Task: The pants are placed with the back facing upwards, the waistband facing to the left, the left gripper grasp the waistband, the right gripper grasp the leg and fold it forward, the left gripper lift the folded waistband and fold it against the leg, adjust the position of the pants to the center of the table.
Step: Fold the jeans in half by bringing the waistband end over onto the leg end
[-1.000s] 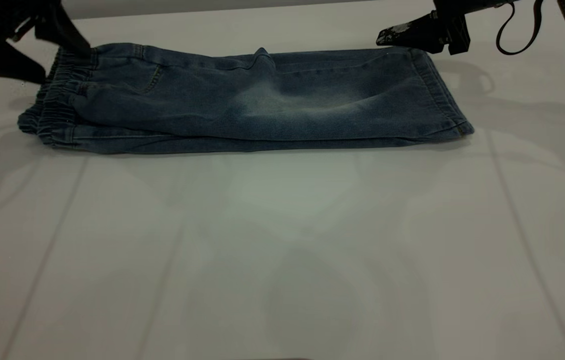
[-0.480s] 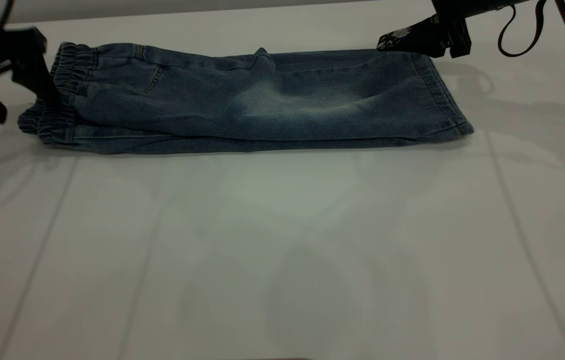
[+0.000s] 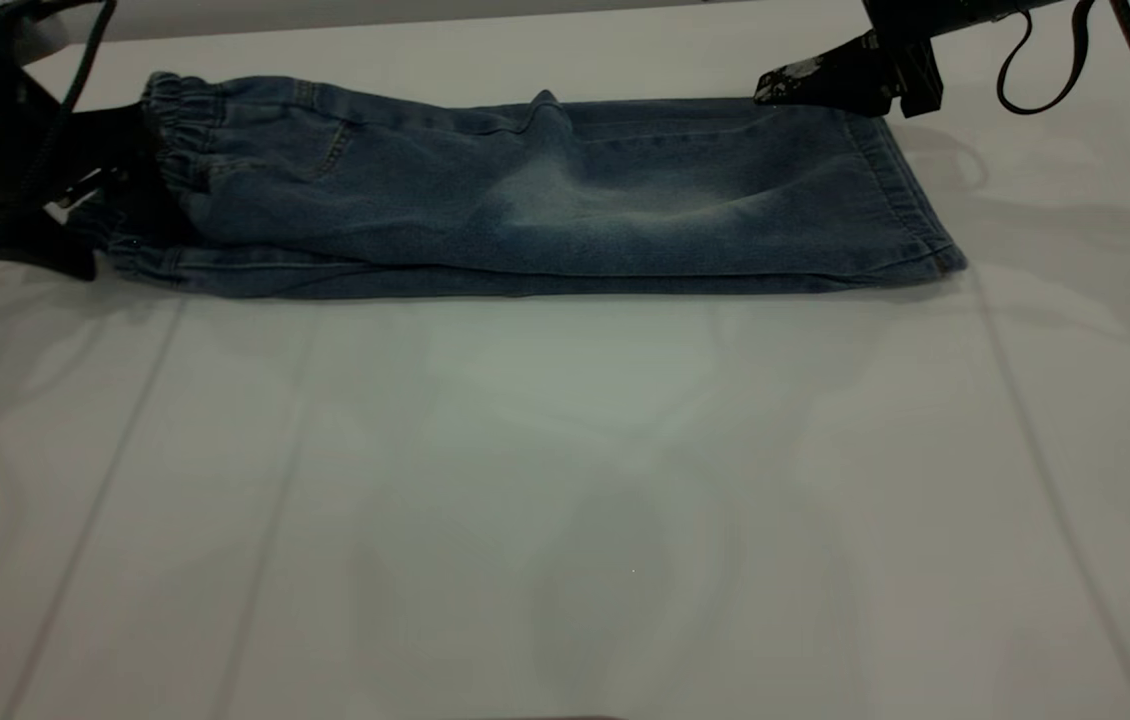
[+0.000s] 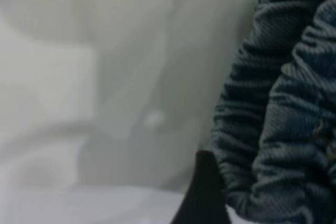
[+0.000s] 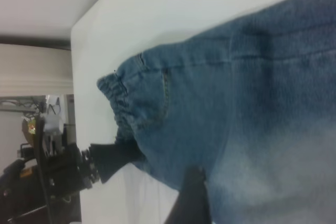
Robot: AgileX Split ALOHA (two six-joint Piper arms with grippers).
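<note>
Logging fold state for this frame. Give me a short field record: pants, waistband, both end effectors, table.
pants: folded lengthwise, lying flat at the far side of the table
waistband: at the exterior view's left, gathered
left end effector: at the waistband; fingers hidden, grip unclear
right end effector: above the far corner of the leg hem, not gripping
table: near half bare

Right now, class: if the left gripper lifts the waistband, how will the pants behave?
The pants lie creased and folded, so they will probably drape limply. The gathered waistband likely stretches before the rest follows the left gripper.
</note>
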